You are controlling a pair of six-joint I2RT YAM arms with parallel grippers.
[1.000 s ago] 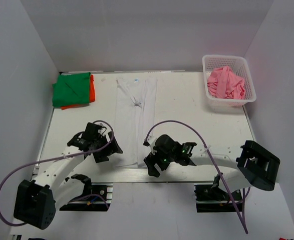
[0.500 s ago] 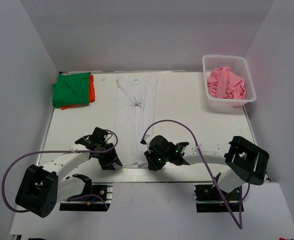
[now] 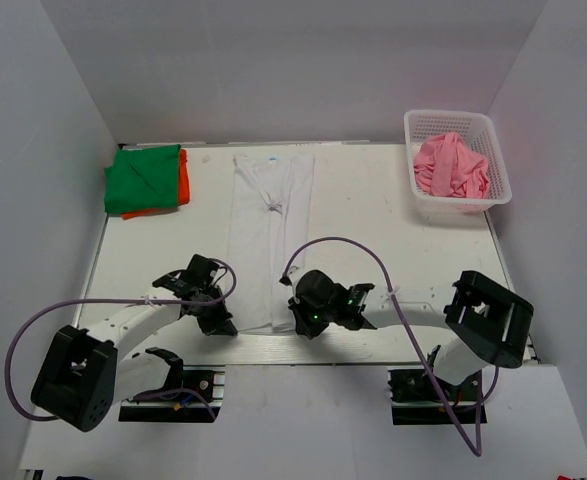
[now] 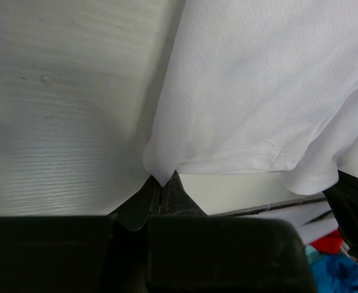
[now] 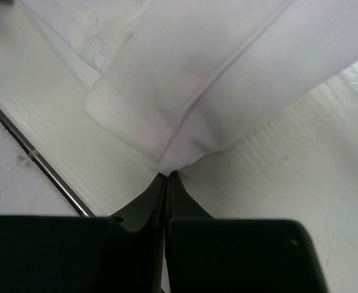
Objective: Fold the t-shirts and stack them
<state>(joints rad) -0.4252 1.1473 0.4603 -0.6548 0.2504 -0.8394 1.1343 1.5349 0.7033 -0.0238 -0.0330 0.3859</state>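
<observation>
Both end effectors clenched on white t-shirt hem

Left end effector point(image 4: 161, 182): jaws closed, pinching the near-left hem corner of the white t-shirt point(image 3: 271, 225). Right end effector point(image 5: 168, 176): jaws closed, pinching the near-right hem corner, cloth layers bunched at the tips. Both sit low at the near edge of the surface point(image 3: 373, 230), one either side of the shirt. Shirt is folded lengthwise into a narrow strip and lies flat, running from the near edge to the far edge, with the collar and small neck label point(image 3: 271, 158) at the far end. Far left corner: green t-shirt point(image 3: 143, 180), folded, on top of the orange t-shirt point(image 3: 184, 185); orange shows along its right side. Far right: pink t-shirt point(image 3: 451, 168) crumpled inside the white basket point(image 3: 449, 114), well apart from the strip.
</observation>
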